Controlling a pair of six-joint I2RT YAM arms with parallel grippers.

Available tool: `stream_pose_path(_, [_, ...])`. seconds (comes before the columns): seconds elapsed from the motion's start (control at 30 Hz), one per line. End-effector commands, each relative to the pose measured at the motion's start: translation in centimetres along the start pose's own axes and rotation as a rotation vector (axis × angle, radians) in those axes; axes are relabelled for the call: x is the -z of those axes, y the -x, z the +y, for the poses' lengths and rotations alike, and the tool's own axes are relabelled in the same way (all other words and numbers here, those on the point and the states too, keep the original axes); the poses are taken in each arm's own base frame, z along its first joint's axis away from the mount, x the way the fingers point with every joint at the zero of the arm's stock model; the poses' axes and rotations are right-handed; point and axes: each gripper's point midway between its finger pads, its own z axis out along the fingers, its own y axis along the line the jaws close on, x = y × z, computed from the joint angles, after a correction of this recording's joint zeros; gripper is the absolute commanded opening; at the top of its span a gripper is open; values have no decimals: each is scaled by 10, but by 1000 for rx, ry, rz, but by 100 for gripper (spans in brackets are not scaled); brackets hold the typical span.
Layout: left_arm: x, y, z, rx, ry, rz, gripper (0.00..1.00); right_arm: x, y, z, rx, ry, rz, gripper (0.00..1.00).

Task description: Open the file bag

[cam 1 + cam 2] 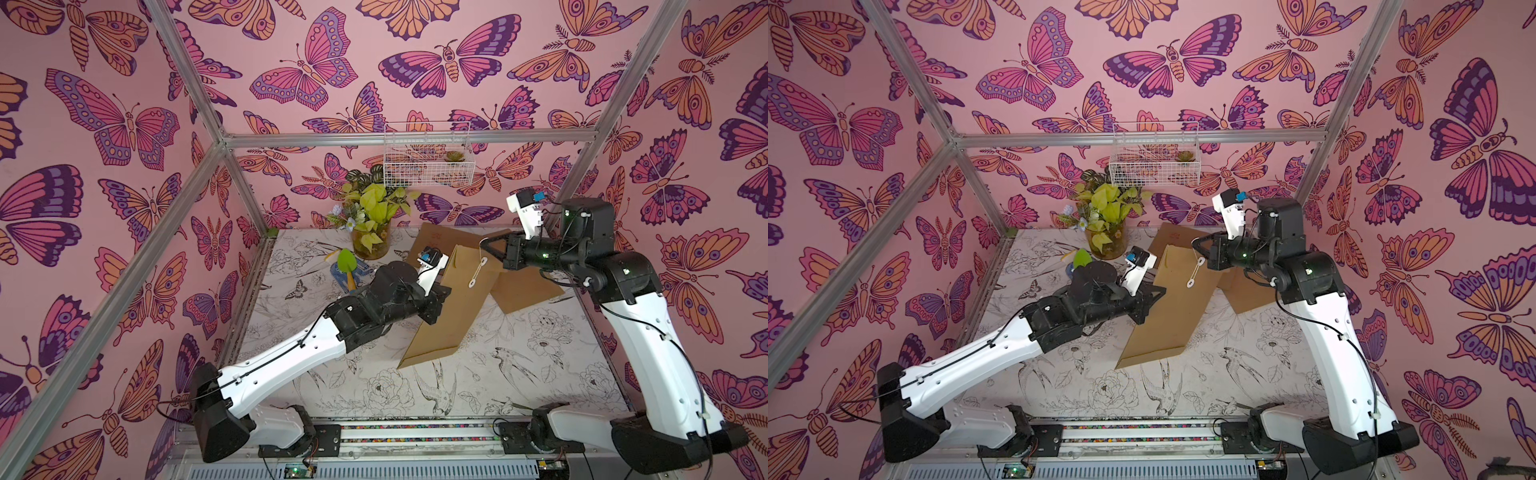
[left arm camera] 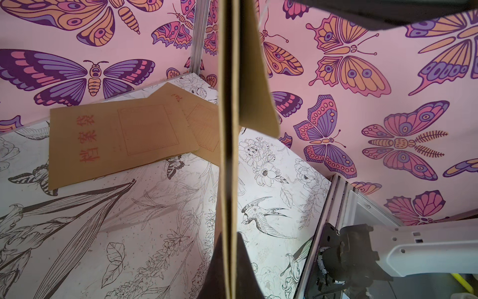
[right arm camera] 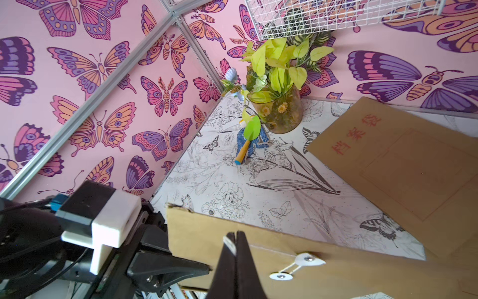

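The file bag [image 1: 446, 316] [image 1: 1173, 316] is a brown kraft envelope held tilted above the table. My left gripper [image 1: 436, 299] [image 2: 229, 246] is shut on its left edge, and the bag shows edge-on [image 2: 227, 129] between the jaws. Two white discs [image 1: 483, 262] [image 3: 307, 259] on the bag's face are joined by a white string [image 3: 292, 268]. My right gripper [image 1: 484, 243] [image 3: 234, 236] is shut at the bag's upper edge, pinching the string's white end tab. A thin line of string runs from the tab to the upper disc. The flap [image 2: 258, 90] is closed.
Two more brown file bags [image 1: 523, 286] [image 1: 449, 237] lie flat at the back right, under my right arm. A glass vase of yellow-green leaves [image 1: 371, 241] stands at the back. A green trowel [image 1: 347, 266] lies on a blue glove. A wire basket [image 1: 428, 153] hangs on the back wall.
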Motion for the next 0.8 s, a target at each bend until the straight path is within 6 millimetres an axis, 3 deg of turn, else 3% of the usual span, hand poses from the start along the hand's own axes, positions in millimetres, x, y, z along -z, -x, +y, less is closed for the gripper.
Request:
stream_pose_path(0.0, [-3, 6, -1, 13, -18, -23, 1, 6, 7, 18, 3, 70, -37, 0])
stream_pose_path(0.23, [-6, 5, 2, 29, -5, -24, 1, 2, 2, 30, -24, 151, -15, 0])
stream_pose_path(0.37, [-5, 10, 2, 46, 0, -46, 1, 3, -11, 34, -35, 175, 5, 0])
stream_pose_path(0.77, [6, 25, 0, 75, -1, -102, 1, 8, -57, 13, -60, 90, 57, 0])
